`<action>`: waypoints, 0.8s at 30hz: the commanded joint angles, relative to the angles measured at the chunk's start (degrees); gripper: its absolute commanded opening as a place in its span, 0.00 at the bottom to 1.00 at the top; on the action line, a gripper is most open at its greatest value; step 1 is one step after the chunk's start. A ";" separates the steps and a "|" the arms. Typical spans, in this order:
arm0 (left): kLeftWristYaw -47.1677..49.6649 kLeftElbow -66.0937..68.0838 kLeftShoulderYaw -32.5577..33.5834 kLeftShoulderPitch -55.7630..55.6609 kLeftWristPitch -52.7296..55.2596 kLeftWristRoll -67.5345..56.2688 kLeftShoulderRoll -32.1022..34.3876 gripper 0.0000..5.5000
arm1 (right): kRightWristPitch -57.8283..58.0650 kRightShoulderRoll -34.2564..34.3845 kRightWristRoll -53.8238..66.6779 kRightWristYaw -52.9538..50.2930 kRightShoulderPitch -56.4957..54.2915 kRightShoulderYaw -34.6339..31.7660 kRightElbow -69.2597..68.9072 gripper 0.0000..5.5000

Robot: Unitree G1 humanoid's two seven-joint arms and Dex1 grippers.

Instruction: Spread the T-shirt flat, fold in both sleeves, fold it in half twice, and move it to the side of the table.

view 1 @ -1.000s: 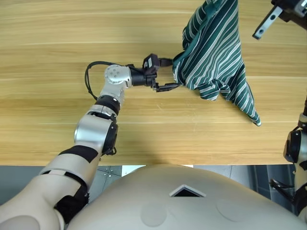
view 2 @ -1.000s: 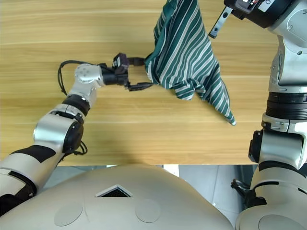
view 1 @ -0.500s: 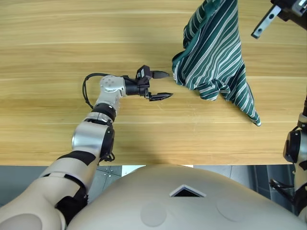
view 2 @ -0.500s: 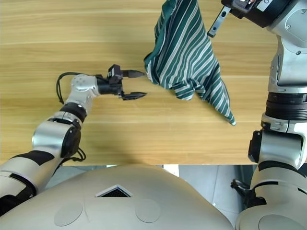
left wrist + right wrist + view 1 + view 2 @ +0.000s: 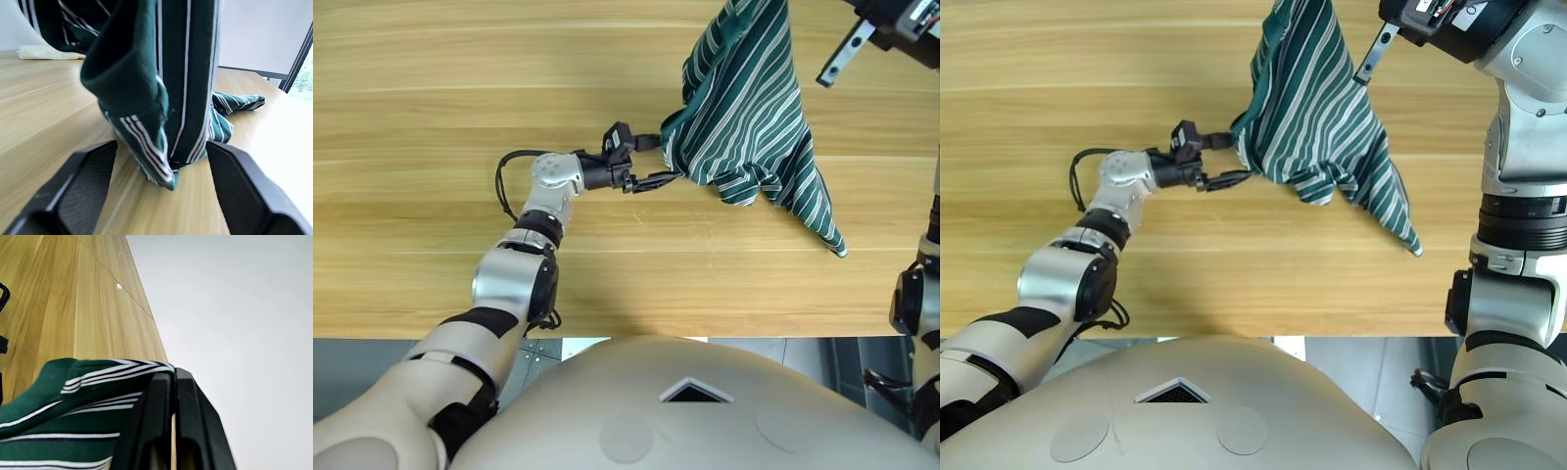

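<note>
T-shirt [image 5: 744, 108] top cut off by upper edge; folds near left claw [image 5: 163, 169] blurred.

A plain indoor work room, of the lab or office kind, is suggested rather than a home. A broad desk [image 5: 431, 88] of pale wood-grain laminate is seen, with a grey floor [image 5: 352, 367] below its near edge. Beyond the desk's far edge a bare white wall [image 5: 264, 29] is shown, with a dark window frame [image 5: 296, 61] set beside it.
</note>
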 commanded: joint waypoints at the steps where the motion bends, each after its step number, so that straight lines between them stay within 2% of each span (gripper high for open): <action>1: 1.87 0.02 1.38 -1.98 -0.21 0.00 -0.61 0.51 | 0.44 0.54 -0.32 -0.46 0.00 0.29 -0.68 0.00; 17: 1.31 0.46 1.42 -1.18 -0.29 1.47 -0.66 0.01 | -0.69 0.35 -0.86 -0.97 -0.16 -0.35 1.39 0.00; 21: 1.70 0.10 1.14 -1.13 -1.84 2.26 0.38 0.01 | -2.32 -0.32 -4.36 -2.53 -0.81 0.17 4.90 0.00; 24: 6.68 -0.69 1.91 -4.77 -5.54 4.29 7.12 0.01 | -5.02 -0.98 -9.34 -4.18 -2.22 1.40 12.44 0.00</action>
